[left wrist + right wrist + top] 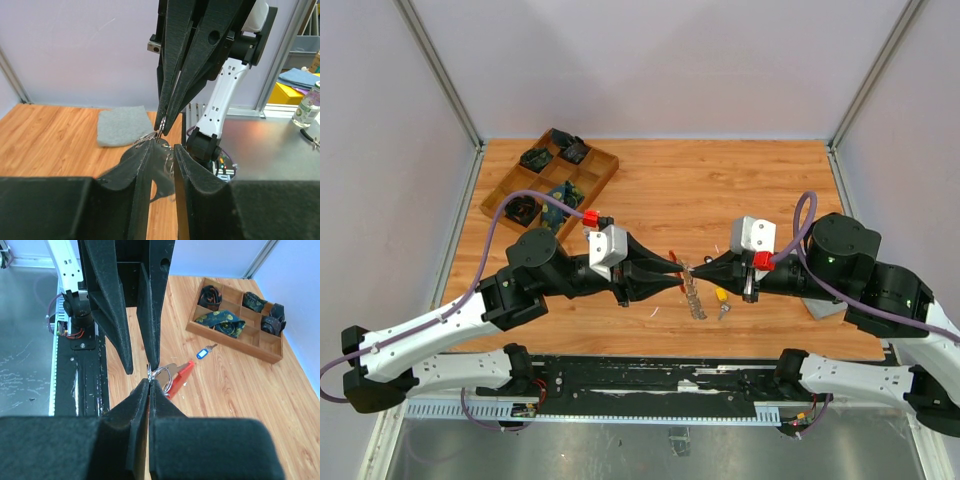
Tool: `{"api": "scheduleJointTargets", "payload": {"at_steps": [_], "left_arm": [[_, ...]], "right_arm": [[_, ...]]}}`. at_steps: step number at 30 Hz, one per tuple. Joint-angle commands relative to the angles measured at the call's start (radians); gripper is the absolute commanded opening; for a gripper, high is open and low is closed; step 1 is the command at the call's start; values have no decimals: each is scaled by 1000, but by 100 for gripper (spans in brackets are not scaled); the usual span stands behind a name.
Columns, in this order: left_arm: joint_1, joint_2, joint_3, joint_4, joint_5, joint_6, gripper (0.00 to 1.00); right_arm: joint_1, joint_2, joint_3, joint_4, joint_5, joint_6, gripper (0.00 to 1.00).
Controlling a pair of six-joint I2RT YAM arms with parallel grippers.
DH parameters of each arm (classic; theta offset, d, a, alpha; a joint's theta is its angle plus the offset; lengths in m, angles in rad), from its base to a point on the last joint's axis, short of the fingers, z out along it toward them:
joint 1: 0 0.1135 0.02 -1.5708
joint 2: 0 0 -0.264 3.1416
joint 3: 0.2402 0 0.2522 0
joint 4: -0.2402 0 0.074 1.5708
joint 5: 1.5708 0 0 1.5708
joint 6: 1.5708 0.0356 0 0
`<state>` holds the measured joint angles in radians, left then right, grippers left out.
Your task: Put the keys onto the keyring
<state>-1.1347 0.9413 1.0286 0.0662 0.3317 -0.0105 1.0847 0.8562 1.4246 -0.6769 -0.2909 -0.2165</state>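
From above, the wooden tray (600,152) with its dark items sits at the far left of the table (770,180). The left gripper (680,272) points right and meets the right gripper (699,268) tip to tip near the table's middle. That view is too small to show how either pair of jaws stands.

The keyring (694,295) is up at the meeting point, with its glittery strap hanging toward the near edge. The right wrist camera shows more of it. The left gripper's fingers (112,305) come down spread apart, wood visible between them. The ring touches the tip of one finger and is not clamped. The keyring's (167,375) silver loop and red plastic part (181,374) lie just beside that finger. In the same view the right gripper's own fingers (137,405) are closed to a thin slit, nipping the ring's wire. The left wrist camera agrees, showing the right gripper (161,127) pinched shut on the loop (147,136).

A blue-headed key (202,353) lies on the wood between keyring and tray (235,346); it appears clearly only in the right wrist view. Only the overhead shows a yellow-headed key (720,295) on the table, just right of the strap. A grey cloth (820,308) lies under the right arm, and is plainer from the left wrist (122,125)
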Motion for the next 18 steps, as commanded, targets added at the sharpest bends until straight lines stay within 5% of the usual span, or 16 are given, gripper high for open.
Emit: {"api": "scheduleJointTargets", "payload": {"at_steps": [1,18], "left_arm": [[-5,2,29,65,17,-2,28],[-5,4,16,121,21,-21,20]], "right_arm": [[-9,-16,-17,108,-46,17,1],[-9,-58,-115,258,-61,68,1]]}}
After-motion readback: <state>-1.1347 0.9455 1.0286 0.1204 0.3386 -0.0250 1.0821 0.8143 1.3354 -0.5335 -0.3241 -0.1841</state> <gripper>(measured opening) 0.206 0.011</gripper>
